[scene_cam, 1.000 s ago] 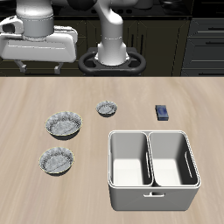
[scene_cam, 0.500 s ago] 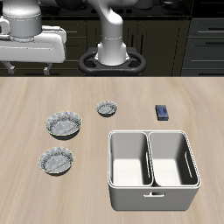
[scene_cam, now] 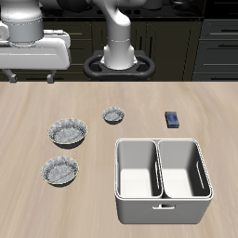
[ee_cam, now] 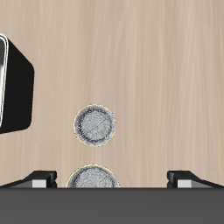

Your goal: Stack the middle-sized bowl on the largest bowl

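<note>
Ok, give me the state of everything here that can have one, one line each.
gripper: open, holding nothing, above the table
middle-sized bowl: upright on the table, empty, not stacked
largest bowl: upright on the table, nothing in it
smallest bowl: upright on the table, empty
white bin: both compartments empty
small blue object: lying flat on the table

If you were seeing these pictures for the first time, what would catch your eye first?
Probably the white two-compartment bin near the table's front edge, the biggest thing on the wood. Next come three mottled bowls: the largest bowl with the middle-sized bowl just in front of it, and a much smaller bowl farther back. A small dark blue block lies behind the bin, and nothing is stacked yet.
</note>
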